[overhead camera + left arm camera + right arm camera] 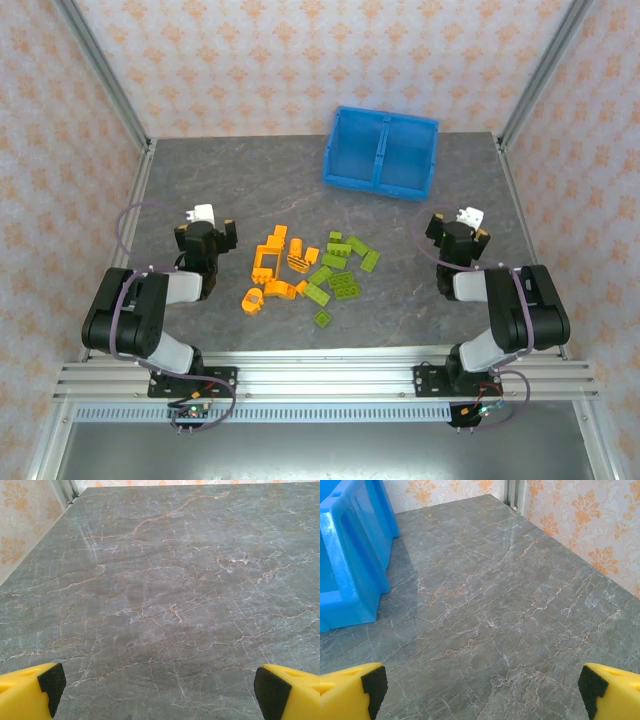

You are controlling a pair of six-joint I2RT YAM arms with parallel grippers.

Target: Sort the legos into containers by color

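Scattered legos sit mid-table on a grey marbled table (pixel 250 180), orange legos (pixel 273 272) toward the heap's 9 o'clock side and lime green legos (pixel 341 268) toward 3 o'clock, the two colours meeting in the middle. The blue bin (pixel 376 186) with its two side-by-side containers stands well apart at about 1 o'clock from the heap. The left gripper (pixel 210 222), at the heap's 9 o'clock, and the right gripper (pixel 458 222), at 3 o'clock, each hang over bare tabletop, jaws spread wide and holding nothing
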